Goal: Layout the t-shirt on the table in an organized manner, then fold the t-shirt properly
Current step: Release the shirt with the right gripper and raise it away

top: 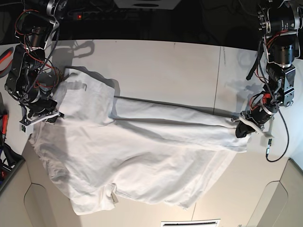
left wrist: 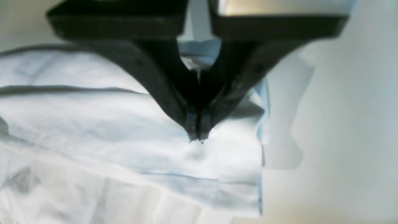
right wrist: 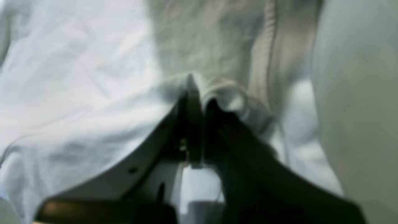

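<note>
Wrinkled white t-shirt (top: 137, 151) spread across cream table (top: 170, 66)

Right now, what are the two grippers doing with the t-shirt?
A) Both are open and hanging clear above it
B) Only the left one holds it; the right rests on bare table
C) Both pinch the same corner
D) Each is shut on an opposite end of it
D: the left gripper is shut on one end of the t-shirt, and the right gripper is shut on the opposite end.
</note>
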Robot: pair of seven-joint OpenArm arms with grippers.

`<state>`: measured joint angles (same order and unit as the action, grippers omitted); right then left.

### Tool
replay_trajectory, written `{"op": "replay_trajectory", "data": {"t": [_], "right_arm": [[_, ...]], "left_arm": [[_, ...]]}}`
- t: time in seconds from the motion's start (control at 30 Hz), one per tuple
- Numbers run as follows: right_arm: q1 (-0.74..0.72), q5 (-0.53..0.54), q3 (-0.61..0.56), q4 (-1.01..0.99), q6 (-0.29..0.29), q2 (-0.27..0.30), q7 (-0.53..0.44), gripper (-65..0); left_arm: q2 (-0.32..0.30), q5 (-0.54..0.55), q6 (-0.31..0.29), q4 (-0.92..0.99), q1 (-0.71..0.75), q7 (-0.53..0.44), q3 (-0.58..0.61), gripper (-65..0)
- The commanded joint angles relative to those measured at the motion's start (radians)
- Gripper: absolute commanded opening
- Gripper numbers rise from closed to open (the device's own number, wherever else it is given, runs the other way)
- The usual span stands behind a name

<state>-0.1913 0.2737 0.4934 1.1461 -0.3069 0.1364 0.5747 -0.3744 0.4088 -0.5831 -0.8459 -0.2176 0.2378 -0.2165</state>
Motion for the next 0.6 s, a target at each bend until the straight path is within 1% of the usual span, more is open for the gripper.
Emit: {"op": "replay_trajectory", "data": {"t": [0.0, 0.13, 0.23, 0.43, 0.57], "right_arm": [[-0.016, 0.024, 0.002, 0.019, -0.013, 0.013, -0.013, -65.0], [-0.016, 0.051, 0.002, 0.024, -0.019, 0.013, -0.013, -65.0], [-0.016, 0.05, 0.002, 0.061, -0.061, 0.013, 0.008, -65.0], [-0.016, 0.048, 0.002, 0.235, -0.064, 0.013, 0.069, -65.0], [-0.016, 0.028, 0.002, 0.328, -0.063, 0.013, 0.135, -65.0]], "left_arm": [[-0.017, 0.013, -0.004, -0.009, -0.027, -0.017, -0.005, -65.0], [-0.017, 0.016, -0.004, -0.01, -0.034, -0.009, -0.005, -65.0], [-0.017, 0.016, -0.004, -0.01, -0.034, 0.0, -0.005, -65.0], [-0.017, 0.016, -0.005, -0.01, -0.034, 0.018, -0.005, -65.0], [-0.017, 0.017, -0.005, -0.01, -0.034, 0.018, -0.005, -65.0]]}}
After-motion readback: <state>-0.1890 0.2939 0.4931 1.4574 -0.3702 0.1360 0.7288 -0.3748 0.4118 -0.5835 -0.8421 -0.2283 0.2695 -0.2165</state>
